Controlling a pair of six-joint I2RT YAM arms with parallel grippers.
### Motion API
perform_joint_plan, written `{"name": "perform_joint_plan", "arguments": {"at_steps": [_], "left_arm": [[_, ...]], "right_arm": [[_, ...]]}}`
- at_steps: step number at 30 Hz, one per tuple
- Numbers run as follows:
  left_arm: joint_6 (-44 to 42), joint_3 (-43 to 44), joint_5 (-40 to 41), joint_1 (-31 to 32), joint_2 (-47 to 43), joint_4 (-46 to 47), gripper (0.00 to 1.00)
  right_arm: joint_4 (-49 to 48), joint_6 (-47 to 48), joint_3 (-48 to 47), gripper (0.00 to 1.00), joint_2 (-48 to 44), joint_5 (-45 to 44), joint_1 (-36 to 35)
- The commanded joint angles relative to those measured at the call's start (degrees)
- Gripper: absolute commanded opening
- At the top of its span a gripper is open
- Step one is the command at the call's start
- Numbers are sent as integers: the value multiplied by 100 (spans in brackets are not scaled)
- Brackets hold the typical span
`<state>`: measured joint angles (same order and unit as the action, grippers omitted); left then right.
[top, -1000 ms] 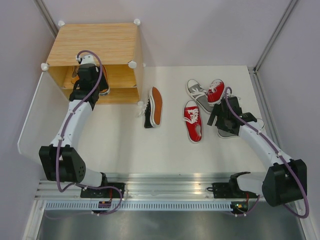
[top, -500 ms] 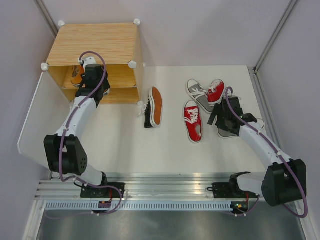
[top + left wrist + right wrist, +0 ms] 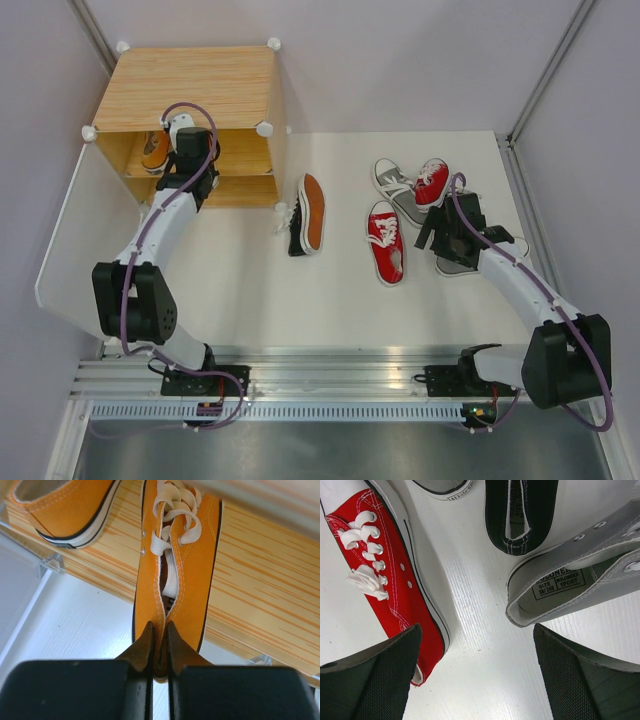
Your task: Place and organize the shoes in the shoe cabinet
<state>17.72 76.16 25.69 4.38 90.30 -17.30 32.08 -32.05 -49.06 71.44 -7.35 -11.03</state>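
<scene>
Shoe cabinet (image 3: 190,90) sits at the far left of the bench (image 3: 240,290), front open toward me. Two orange sneakers are inside on the wood-grain shelf (image 3: 260,580). From the top view it looks like the upper compartment. One orange sneaker (image 3: 65,505) is set further in on the left. The second orange sneaker (image 3: 175,575) lies just beside it, laces up, with its heel sticking out past the shelf's front edge. My left hand (image 3: 159,630) is at the cabinet opening, fingers pinched almost together on the thin heel canvas of that second sneaker. My right hand (image 3: 476,630) is spread wide and holds nothing. It hangs over bare bench between a red sneaker (image 3: 385,565) on one side and a grey sneaker (image 3: 570,575) on the other, touching neither. A black sneaker (image 3: 522,510) is just beyond those. Out on the bench there is also another black sneaker (image 3: 308,215) on its side near the cabinet's right corner, a second red sneaker (image 3: 432,182) and a second grey sneaker (image 3: 392,182), those two touching.
</scene>
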Motion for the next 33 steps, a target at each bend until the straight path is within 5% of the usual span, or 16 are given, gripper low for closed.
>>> {"name": "perform_joint_plan", "arguments": {"at_steps": [1, 21, 33], "left_arm": [[-294, 346, 568, -130, 215, 139, 2], [-963, 769, 885, -851, 875, 1686, 2], [390, 602, 1438, -1167, 849, 1905, 2]], "right_arm": [[-158, 85, -7, 96, 10, 50, 39], [-17, 173, 10, 96, -139, -99, 224], [71, 164, -7, 95, -218, -161, 303]]}}
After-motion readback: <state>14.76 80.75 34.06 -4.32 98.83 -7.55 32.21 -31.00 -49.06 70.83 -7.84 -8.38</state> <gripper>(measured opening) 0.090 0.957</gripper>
